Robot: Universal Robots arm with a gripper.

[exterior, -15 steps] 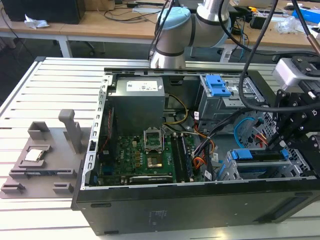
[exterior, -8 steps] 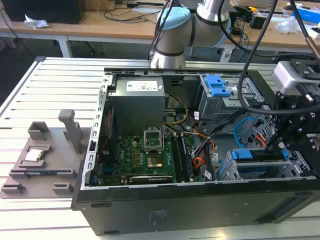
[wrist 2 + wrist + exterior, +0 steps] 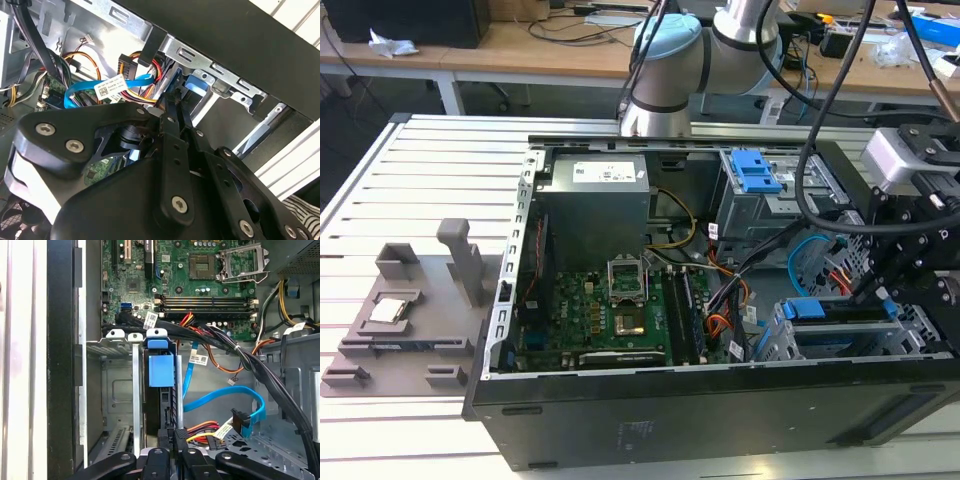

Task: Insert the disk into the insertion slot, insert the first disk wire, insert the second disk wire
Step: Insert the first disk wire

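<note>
Tool [image 3: 174,434] clenched, wrist tilted down, close beside the disk [image 3: 161,371] seated in the insertion slot [image 3: 119,390]

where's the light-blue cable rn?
In the first wrist view the light-blue flat cable curves in a loop beside the silver drive cage holding the blue-framed disk, with its plug end next to the red-orange wire bundle.

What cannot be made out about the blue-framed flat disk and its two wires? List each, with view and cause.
1. Blue-framed flat disk: label hidden; the first wrist view sees it edge-on inside the silver perforated metal cage.
2. Red-orange wire bundle: plug end lost against the black gripper, first wrist view.
3. Light-blue flat cable: one end runs behind the gripper's body, second wrist view.
</note>
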